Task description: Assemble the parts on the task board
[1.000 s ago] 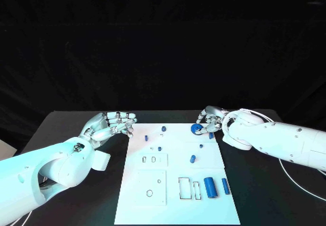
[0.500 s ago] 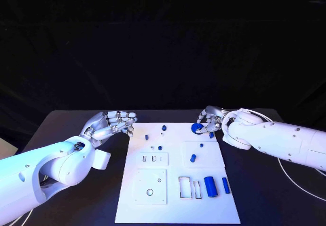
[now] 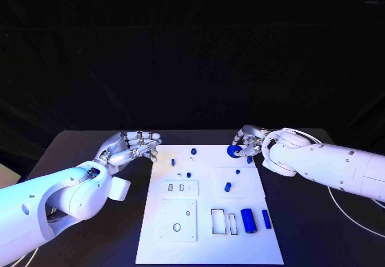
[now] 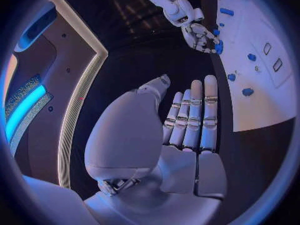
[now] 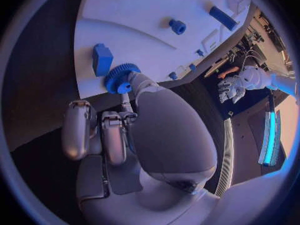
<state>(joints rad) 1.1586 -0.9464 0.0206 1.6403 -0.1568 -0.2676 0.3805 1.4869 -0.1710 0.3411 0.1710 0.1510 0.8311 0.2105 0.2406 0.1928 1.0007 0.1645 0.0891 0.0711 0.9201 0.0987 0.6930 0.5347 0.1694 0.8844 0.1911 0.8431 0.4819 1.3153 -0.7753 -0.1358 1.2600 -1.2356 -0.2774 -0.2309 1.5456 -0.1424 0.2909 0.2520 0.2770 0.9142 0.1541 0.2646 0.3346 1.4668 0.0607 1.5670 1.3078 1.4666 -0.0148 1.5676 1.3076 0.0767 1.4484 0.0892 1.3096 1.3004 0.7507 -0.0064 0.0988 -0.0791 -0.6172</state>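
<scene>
Pinching blue gear in my right hand, upper right of task board, axis tilted; left hand empty, fingers loosely apart.

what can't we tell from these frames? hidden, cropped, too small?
- Right hand on the blue gear: head view, the fingers cover part of it; right wrist view shows the thumb on it, but not whether it sits on a peg.
- Small blue parts on the task board: head view, too small to tell shape or seating.
- Left hand: fingers nearly straight, no part seen in them; the palm faces away in the head view.
</scene>
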